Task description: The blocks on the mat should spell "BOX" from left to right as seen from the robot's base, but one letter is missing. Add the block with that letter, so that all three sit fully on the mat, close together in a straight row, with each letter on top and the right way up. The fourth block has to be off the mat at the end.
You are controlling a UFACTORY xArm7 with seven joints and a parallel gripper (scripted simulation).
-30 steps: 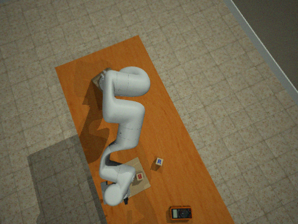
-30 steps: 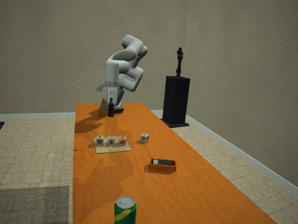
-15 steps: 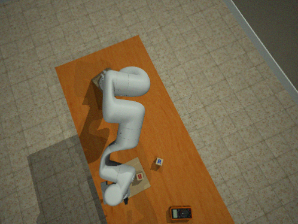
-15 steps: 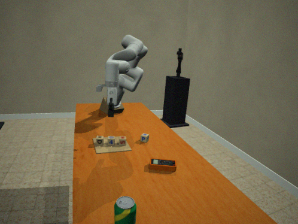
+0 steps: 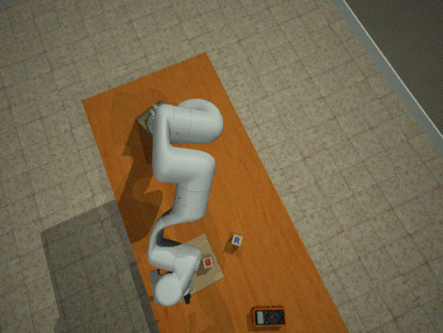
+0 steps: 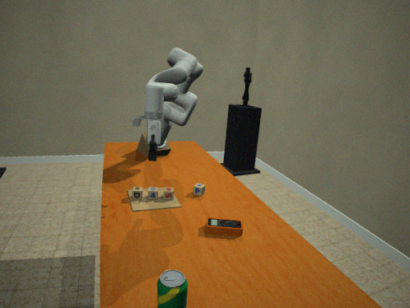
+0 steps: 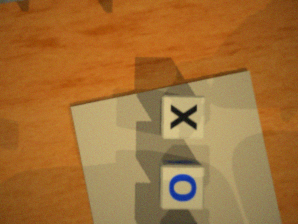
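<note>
Two fingers of the gripper (image 6: 152, 155) stand spread to their widest with nothing between them, and it hangs in the air, touching no block. Straight beneath it in the wrist view lies the tan mat (image 7: 100, 150), turned a little askew on the orange table (image 6: 230, 268). On the mat sits the X block (image 7: 183, 117), its black letter on top and lying on its side in that view. Just beside it at 6 o'clock is the O block (image 7: 182, 186), its blue letter also on top, with a narrow gap between the two. The arm's shadow falls across both blocks and the mat around them. In the exterior view three blocks stand in a close, straight row on the mat: one with a black letter at the 9 o'clock end, one with a blue letter in the middle, and the red-lettered block (image 6: 168, 193) at the 3 o'clock end. From above, the arm covers most of the mat and only the red-lettered block shows. Its letter is too small to read with certainty. The fourth block, the R block (image 5: 237, 240), sits off the mat on the bare table, near the red-lettered block and at about 2 o'clock from it in the top view, blue letter up. Further out, at 5 o'clock from the mat in the top view, an orange multimeter (image 5: 269, 317) lies flat on the table. A green soda can (image 6: 172, 288) stands at the table's near end in the exterior view, at 6 o'clock from the mat. Off the table, at 2 o'clock from the mat in that view, a black pedestal (image 6: 242, 137) stands on the floor by the wall and carries a slim dark figure (image 6: 246, 86).
</note>
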